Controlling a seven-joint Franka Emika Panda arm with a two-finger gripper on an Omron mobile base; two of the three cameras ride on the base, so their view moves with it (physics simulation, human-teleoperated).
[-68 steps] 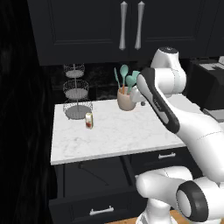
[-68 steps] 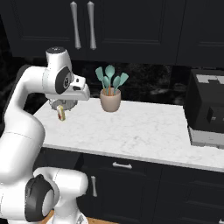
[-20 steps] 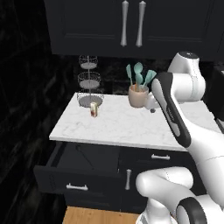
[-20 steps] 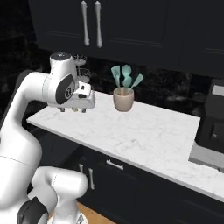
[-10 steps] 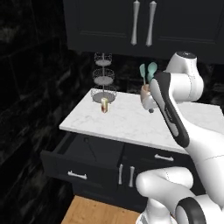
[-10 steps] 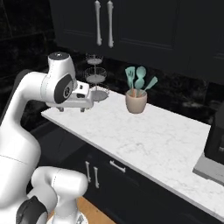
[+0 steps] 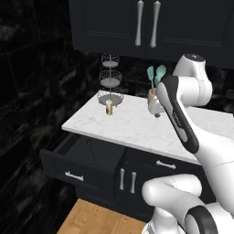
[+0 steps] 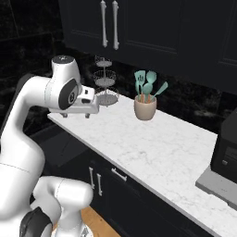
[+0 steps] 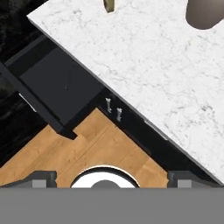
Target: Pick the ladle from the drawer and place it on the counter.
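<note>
Drawer open, arm high over counter, grasp not started.

Gripper (image 8: 86,114) hung above the counter (image 7: 137,130) w/ fingers spread wide, nothing held. Drawer (image 7: 84,157) stood pulled out below the slab's left end; a thin dark line inside was prob. the ladle (image 7: 90,148), too faint to confirm. Risks: black ladle on black drawer floor gives poor contrast, so a descent could miss the slim handle; counter edge overhangs the drawer rear, so a steep approach could strike the slab; tiered rack (image 7: 110,87) and small jar (image 7: 109,108) sat near the drop zone.
</note>
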